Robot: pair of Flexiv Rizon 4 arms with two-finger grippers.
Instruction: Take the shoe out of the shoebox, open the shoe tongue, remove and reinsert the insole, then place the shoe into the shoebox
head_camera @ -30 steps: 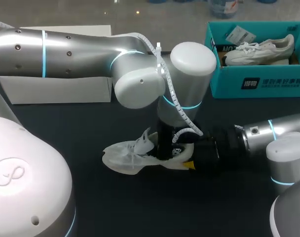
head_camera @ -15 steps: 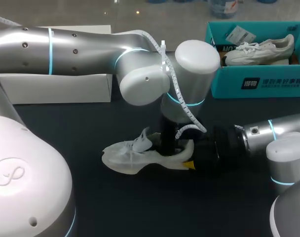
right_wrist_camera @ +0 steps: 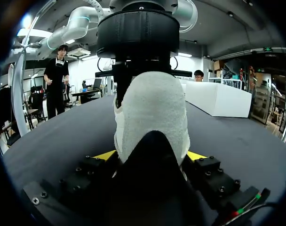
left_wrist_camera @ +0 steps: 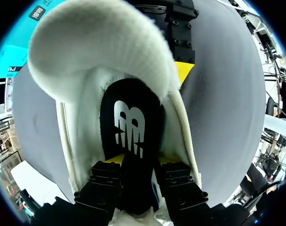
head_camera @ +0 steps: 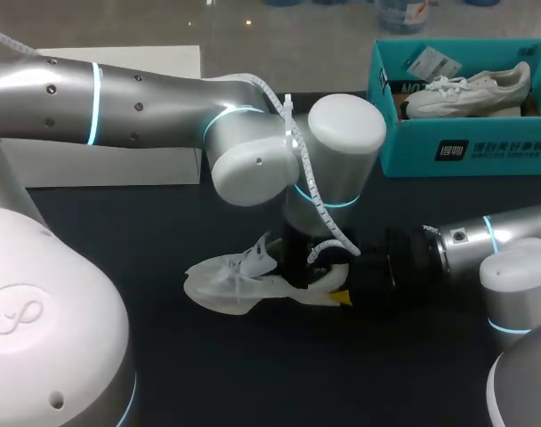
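Note:
A white shoe (head_camera: 239,283) lies on the dark table (head_camera: 253,374) with its toe to the left. My left gripper (head_camera: 297,267) comes straight down into its opening. In the left wrist view the black insole (left_wrist_camera: 131,117) with a white logo runs between the yellow tips, and my left gripper (left_wrist_camera: 140,162) is closing on it. My right gripper (head_camera: 346,289) comes in level from the right and is shut on the shoe's heel. In the right wrist view the white heel (right_wrist_camera: 152,108) fills the gap of the right gripper (right_wrist_camera: 151,155). The teal shoebox (head_camera: 457,147) stands at the back right.
A second white shoe (head_camera: 471,87) and a paper tag lie inside the shoebox. A white box (head_camera: 101,162) lies at the back left, partly behind my left arm. Bare dark table lies in front of the shoe.
My left wrist lifted a little to the right, then came back down over the shoe. The shoe and my right gripper stay where they were.

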